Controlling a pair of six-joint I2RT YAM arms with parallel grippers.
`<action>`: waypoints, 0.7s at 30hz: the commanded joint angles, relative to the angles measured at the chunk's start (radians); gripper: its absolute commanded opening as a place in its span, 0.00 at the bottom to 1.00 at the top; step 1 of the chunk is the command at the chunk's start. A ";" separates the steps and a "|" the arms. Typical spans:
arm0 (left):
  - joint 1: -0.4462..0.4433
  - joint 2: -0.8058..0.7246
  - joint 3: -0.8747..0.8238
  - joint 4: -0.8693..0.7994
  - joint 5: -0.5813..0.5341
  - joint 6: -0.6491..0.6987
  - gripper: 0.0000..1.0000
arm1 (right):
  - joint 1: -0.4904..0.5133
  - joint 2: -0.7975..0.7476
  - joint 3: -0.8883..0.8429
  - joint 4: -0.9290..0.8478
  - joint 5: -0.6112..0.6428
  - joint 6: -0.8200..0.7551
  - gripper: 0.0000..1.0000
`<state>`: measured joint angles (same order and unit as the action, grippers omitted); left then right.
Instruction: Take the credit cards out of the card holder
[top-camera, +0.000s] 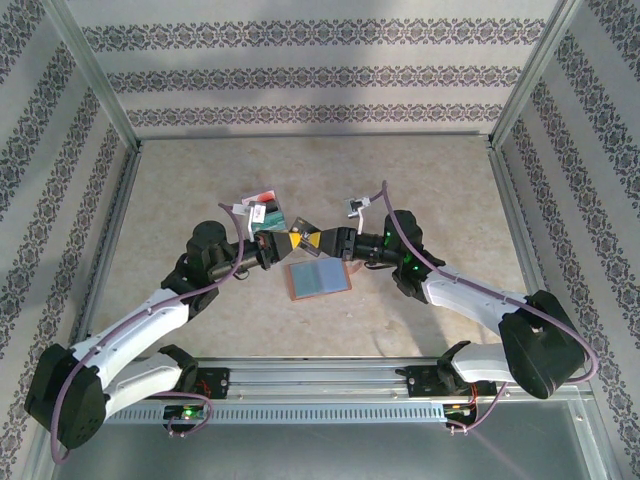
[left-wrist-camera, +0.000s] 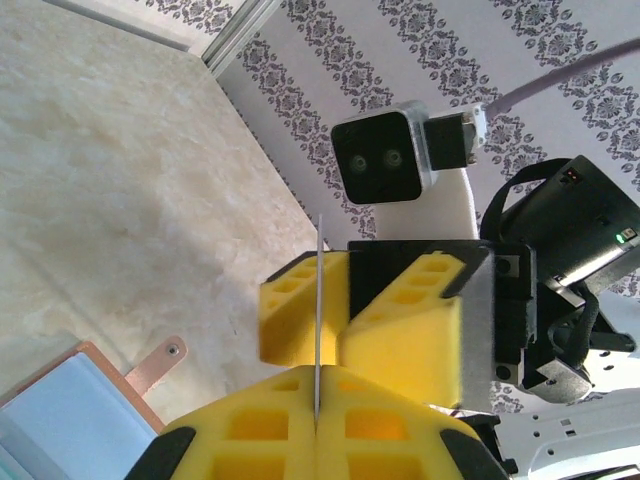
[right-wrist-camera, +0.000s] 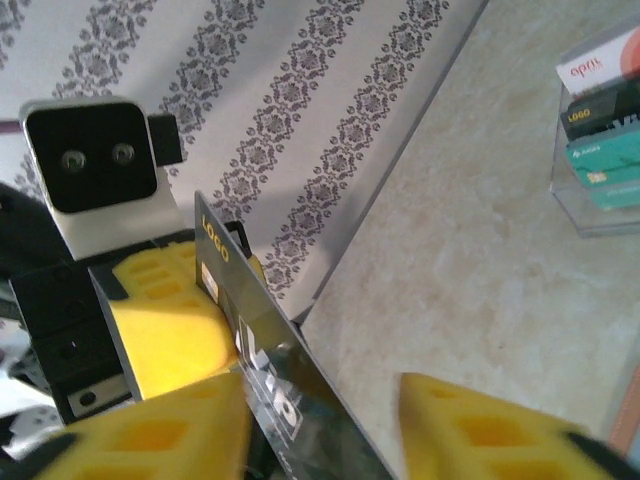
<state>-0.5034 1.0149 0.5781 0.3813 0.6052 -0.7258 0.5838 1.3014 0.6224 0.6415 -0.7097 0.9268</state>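
Nearest to me lies the tan-brown leather-look bifold card holder (top-camera: 318, 278), opened flat on the pale mottled tabletop (top-camera: 200, 180) with its grey-blue inner pockets facing up. From my left wrist I see a corner of the card holder (left-wrist-camera: 60, 420), with an orange-brown rim and a small snap tab (left-wrist-camera: 160, 360) sticking out from it. Just past the card holder's far edge and raised off the table, my two grippers meet nose to nose. My left gripper (top-camera: 290, 243) has its yellow foam pads pressed tight together on a thin black plastic card with yellow lettering (right-wrist-camera: 260, 350); from the left wrist that card (left-wrist-camera: 318, 300) shows as a fine pale line, edge-on, rising out of the seam between my left gripper's (left-wrist-camera: 316, 420) own pads. My right gripper (top-camera: 312, 241) faces it from the opposite side of the card holder, fingers partly spread around the free end of the card: from the right wrist the card lies against one pad (right-wrist-camera: 170, 425), while the other pad (right-wrist-camera: 480, 420) stands apart from it with bare table showing in the gap. Farther beyond the card holder, on my left side, stands a clear plastic stand holding a red, black and teal stack (top-camera: 265, 212), the same stack (right-wrist-camera: 605, 130) seen from the right wrist. Behind everything rises the grey wallpaper with dark floral bands (top-camera: 320, 75).
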 joint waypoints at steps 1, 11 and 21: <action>0.014 -0.028 0.038 -0.063 0.019 0.051 0.00 | -0.028 -0.010 0.018 0.003 -0.052 -0.029 0.57; 0.022 -0.060 0.038 -0.075 0.010 0.053 0.00 | -0.025 -0.026 -0.014 0.053 -0.089 -0.029 0.63; 0.023 -0.056 0.007 0.032 0.004 -0.026 0.00 | 0.034 0.004 0.000 0.232 -0.043 0.012 0.37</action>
<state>-0.4942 0.9665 0.5987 0.3431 0.6048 -0.7204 0.6178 1.2987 0.6144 0.7570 -0.7650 0.9249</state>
